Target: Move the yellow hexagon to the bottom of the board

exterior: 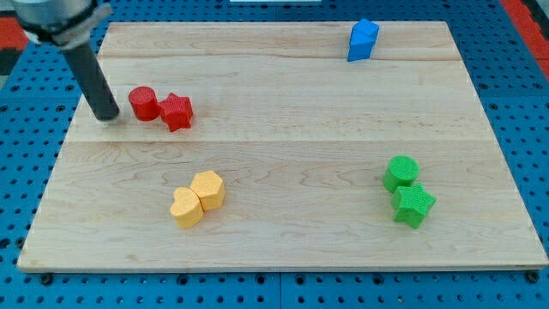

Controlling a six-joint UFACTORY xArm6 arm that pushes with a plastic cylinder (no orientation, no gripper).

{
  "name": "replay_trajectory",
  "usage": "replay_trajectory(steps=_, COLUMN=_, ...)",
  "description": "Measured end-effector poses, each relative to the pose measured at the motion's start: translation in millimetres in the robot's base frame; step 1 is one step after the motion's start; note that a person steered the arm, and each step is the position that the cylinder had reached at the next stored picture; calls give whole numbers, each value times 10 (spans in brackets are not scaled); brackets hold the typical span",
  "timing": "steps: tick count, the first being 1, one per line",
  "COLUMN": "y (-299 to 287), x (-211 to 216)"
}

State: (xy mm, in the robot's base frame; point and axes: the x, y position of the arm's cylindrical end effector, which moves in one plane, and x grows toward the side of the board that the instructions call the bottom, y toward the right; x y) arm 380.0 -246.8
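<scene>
The yellow hexagon [208, 189] lies on the wooden board [292, 129] at the lower left of the middle. A yellow heart [186, 207] touches it on its lower left side. My tip [109, 117] rests on the board near the left edge, well above and to the left of the yellow hexagon. It is just left of a red cylinder [143, 103], with a small gap between them.
A red star [177, 111] touches the red cylinder on its right. A blue block [363, 39] stands near the view's top, right of centre. A green cylinder [401, 172] and a green star [413, 206] sit together at the right. Blue pegboard surrounds the board.
</scene>
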Motion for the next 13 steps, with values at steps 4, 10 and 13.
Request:
replay_trajectory(steps=4, y=1834, x=1378)
replay_trajectory(steps=10, y=1691, x=2315)
replay_trajectory(steps=13, y=2072, x=1895)
